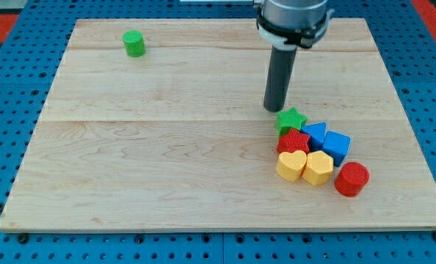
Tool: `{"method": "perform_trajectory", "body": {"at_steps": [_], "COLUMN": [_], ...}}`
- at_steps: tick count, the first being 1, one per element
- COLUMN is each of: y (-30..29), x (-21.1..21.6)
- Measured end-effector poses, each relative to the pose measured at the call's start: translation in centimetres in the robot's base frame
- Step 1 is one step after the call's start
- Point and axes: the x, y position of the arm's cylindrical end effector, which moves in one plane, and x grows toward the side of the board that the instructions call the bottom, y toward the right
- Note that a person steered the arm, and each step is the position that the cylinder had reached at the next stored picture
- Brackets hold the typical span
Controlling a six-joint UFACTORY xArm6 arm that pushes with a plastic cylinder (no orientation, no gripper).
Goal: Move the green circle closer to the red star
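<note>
The green circle, a short green cylinder, stands alone near the view's top left of the wooden board. The red star sits in a cluster at the view's right, just below a green star. My tip is just above and left of the green star, close to it, and far to the right of the green circle.
The cluster also holds a blue triangle-like block, a blue cube, a yellow heart, a yellow hexagon and a red cylinder. Blue perforated surface surrounds the board.
</note>
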Motion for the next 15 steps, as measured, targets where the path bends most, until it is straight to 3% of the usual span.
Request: {"method": "perform_trajectory", "body": {"at_steps": [2,3,4,6,8,9,11,15], "y": [-9.6,-18.9,-23.6,-17.1,-23.6,-28.2,-16.2,-14.7], "x": [-15.6,-18.6,-18.2,-6.5,-14.4,-13.2,-3.5,3.5]}}
